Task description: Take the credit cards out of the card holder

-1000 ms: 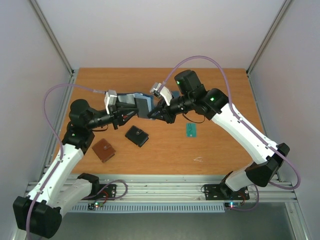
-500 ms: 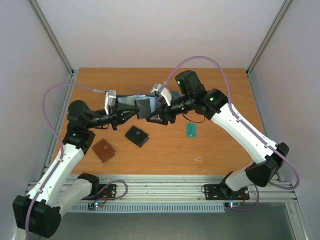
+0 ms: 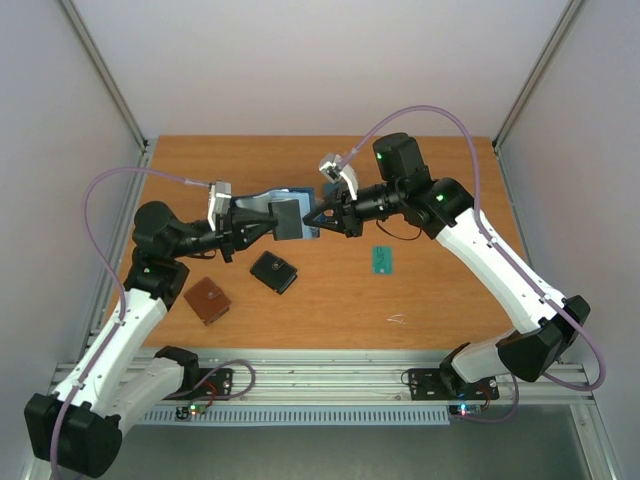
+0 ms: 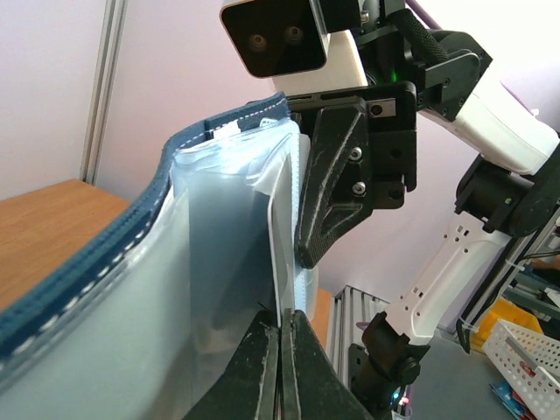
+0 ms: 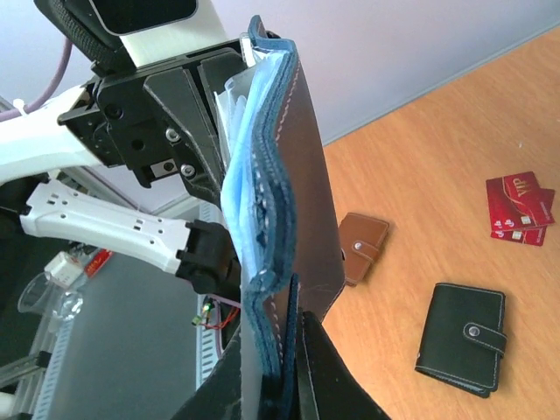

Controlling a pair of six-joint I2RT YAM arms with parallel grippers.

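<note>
Black wallet [image 3: 273, 271], brown wallet [image 3: 207, 300], green card [image 3: 383, 261]

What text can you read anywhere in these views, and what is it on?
"VIP": pale letters, as best I can read them, on the red card; its other print is too small.
Green card: marks too small to read.
Card holder: no text visible.

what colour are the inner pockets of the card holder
Pale, translucent blue-grey. The pockets show best in the left wrist view.
</note>
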